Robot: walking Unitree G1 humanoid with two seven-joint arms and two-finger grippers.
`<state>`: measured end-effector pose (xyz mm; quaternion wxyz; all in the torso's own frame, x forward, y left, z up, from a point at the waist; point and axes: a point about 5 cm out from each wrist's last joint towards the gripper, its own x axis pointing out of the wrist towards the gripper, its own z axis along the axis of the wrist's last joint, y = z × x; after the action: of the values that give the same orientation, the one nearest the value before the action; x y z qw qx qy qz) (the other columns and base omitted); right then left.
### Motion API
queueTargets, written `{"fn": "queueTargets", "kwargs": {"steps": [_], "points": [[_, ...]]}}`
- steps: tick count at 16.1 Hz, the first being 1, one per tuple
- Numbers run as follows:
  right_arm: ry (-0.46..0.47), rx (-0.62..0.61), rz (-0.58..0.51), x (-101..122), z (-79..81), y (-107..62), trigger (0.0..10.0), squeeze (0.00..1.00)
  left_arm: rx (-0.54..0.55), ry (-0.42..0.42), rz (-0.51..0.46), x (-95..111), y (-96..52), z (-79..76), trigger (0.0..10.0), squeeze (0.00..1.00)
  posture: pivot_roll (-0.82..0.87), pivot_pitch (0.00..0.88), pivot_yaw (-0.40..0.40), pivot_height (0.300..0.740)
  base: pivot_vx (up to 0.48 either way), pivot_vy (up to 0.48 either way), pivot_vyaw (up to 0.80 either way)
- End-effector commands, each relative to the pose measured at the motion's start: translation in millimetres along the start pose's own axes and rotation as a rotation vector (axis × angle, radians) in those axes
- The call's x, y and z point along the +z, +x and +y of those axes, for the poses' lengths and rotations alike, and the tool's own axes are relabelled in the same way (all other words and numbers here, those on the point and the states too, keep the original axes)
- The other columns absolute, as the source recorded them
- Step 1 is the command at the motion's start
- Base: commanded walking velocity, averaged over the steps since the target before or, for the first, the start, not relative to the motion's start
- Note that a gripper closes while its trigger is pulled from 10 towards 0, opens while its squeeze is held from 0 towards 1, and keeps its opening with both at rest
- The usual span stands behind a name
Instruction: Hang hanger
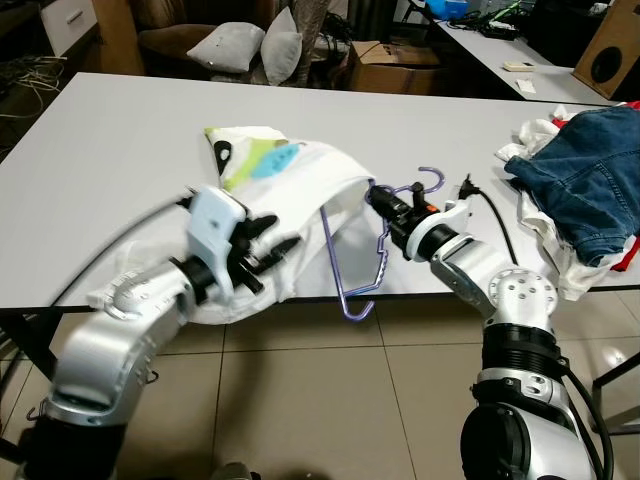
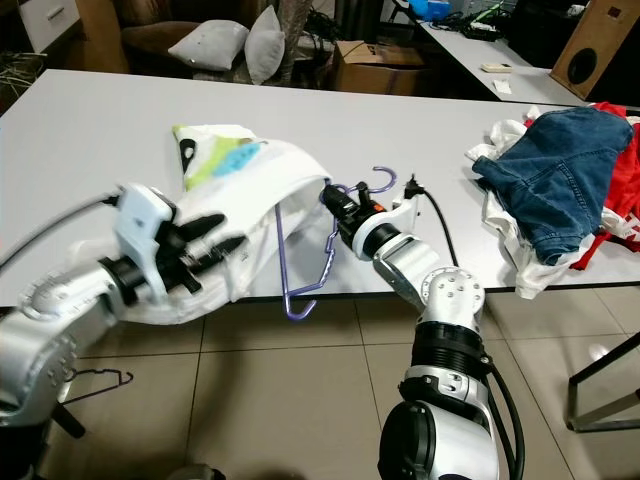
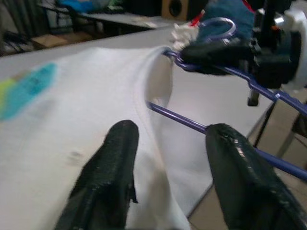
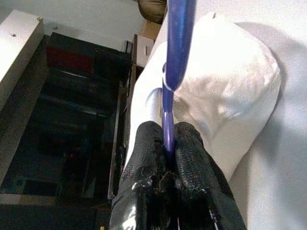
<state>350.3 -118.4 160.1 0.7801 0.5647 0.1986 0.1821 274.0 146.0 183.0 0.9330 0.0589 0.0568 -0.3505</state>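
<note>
- Our right gripper [image 1: 378,197], middle of the frame, pinches the purple hanger [image 1: 352,262].
- Our left gripper [image 1: 268,252], lower left, spreads wide by the white shirt [image 1: 290,190].

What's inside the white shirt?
One arm of the purple hanger goes in through the opening of the white shirt. The right gripper jaws pinch the hanger near its hook. How far the hanger reaches inside is covered by the cloth.
</note>
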Motion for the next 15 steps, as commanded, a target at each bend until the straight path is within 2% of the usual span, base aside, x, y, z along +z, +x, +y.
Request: {"fn": "queueTargets", "kwargs": {"steps": [1,3,6,7,8,9,11,13,14,15], "points": [[-0.021,0.009,-0.02,7,5.7,0.4,10.0,0.0,-0.008,-0.021,-0.016,0,3.0,-7.8,10.0,1.0,0.08,0.0,-0.087,0.74,0.0,0.0,0.0],[-0.02,0.011,-0.017,7,5.6,1.3,10.0,0.0,-0.003,-0.036,-0.018,-2,5.1,-10.5,10.0,1.0,0.08,0.0,-0.09,0.74,0.0,0.0,0.0],[-0.023,0.019,-0.011,7,6.5,2.7,10.0,0.0,0.084,0.075,0.073,-15,6.6,-4.0,10.0,1.0,0.08,0.0,-0.089,0.74,0.0,0.0,0.0],[-0.022,0.023,-0.012,8,7.3,2.9,10.0,0.0,0.077,0.052,0.069,-17,8.9,-5.8,10.0,0.88,0.08,0.0,-0.088,0.74,0.0,0.0,0.0],[-0.021,0.026,-0.013,8,8.1,3.3,10.0,0.0,0.07,0.052,0.077,-20,12.3,-7.7,10.0,0.11,0.08,0.0,-0.088,0.74,0.0,0.0,0.0],[-0.021,0.027,-0.013,8,8.6,3.5,10.0,0.0,0.074,0.07,0.09,-22,14.4,-7.9,10.0,0.0,0.08,0.0,-0.087,0.74,0.0,0.0,0.0],[-0.023,0.038,-0.014,9,11.4,4.3,10.0,0.0,0.116,0.181,0.167,-35,22.1,-3.6,10.0,0.0,0.07,0.0,-0.082,0.74,0.0,0.0,0.0],[-0.023,0.044,-0.016,10,12.8,3.8,10.0,0.0,0.17,0.23,0.193,-37,21.6,3.4,10.0,0.0,0.07,0.0,-0.08,0.74,0.0,0.0,0.0],[-0.023,0.047,-0.018,10,13.4,3.1,10.0,0.0,0.192,0.267,0.201,-36,20.7,7.0,9.7,0.0,0.07,0.0,-0.081,0.74,0.0,0.0,0.0],[-0.023,0.05,-0.019,11,13.9,2.6,10.0,0.0,0.208,0.3,0.205,-37,20.0,10.3,4.5,0.0,0.07,0.0,-0.081,0.74,0.0,0.0,0.0]]}}
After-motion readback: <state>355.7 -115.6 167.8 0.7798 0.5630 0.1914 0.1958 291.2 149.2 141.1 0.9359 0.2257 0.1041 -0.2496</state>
